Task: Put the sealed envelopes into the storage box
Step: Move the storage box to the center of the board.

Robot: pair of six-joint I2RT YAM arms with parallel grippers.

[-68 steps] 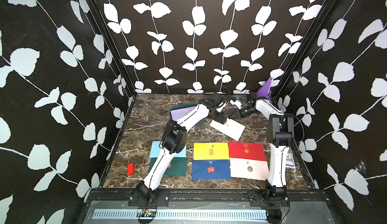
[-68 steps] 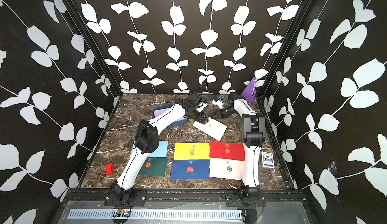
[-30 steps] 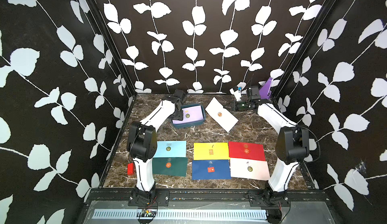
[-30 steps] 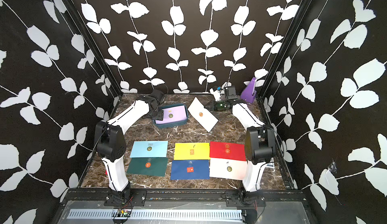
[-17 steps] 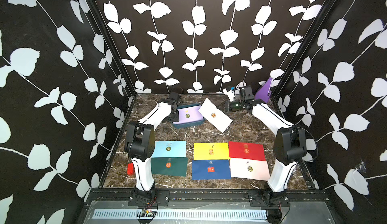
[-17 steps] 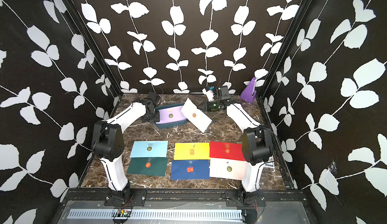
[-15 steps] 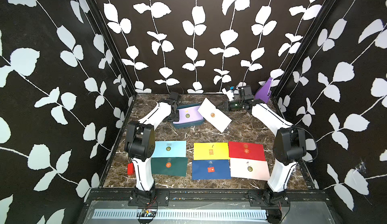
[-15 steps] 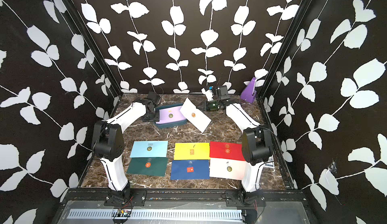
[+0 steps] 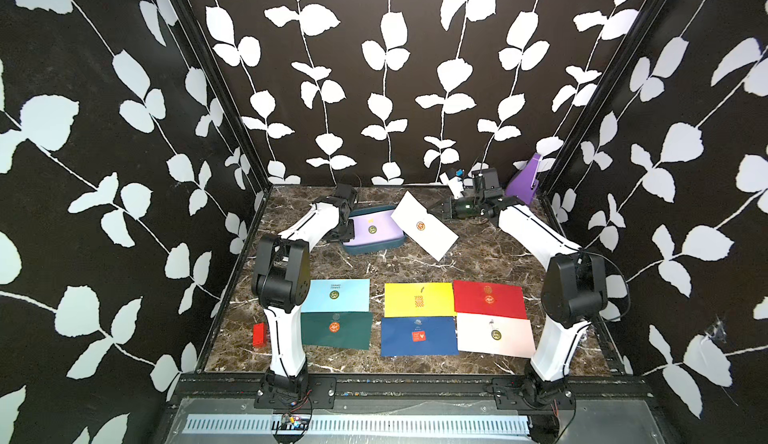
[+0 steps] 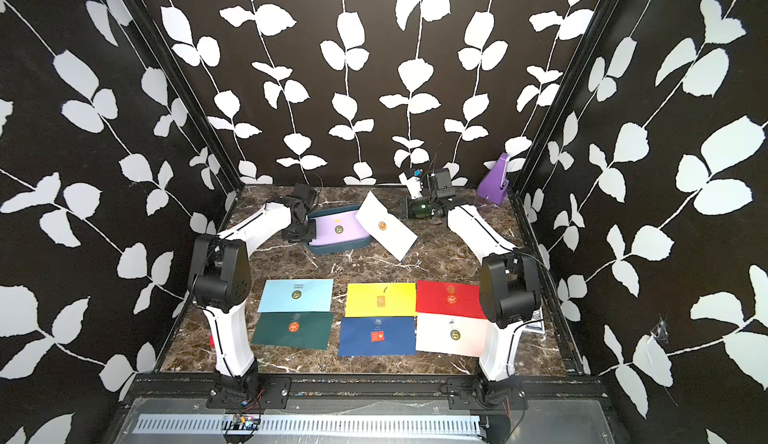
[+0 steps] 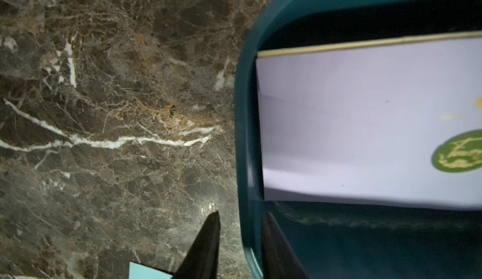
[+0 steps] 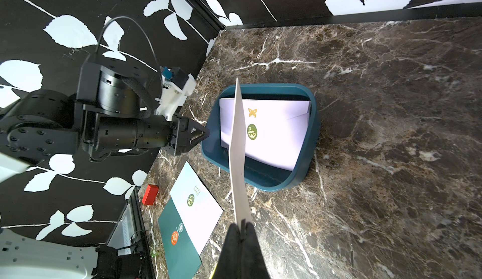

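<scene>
Right hand (image 12: 242, 228) clenched on white envelope's long edge, held tilted beside storage box (image 9: 370, 249) near worktop (image 9: 478, 263) far edge. Left hand (image 11: 241, 213) straddles box wall, not clamped. Risk: envelope catches rim, loose box skids.

The storage box (image 9: 372, 249) is teal, the lilac envelope (image 9: 386, 222) green-sealed — brown marble table (image 9: 478, 257), black white-leafed walls (image 9: 353, 97)

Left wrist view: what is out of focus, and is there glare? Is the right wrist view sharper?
Left wrist view: the lilac envelope and its green seal look soft, and a pale glare spot sits on the marble table by the left pincer; right wrist view: storage box sharp, only the right pincer blurred.
</scene>
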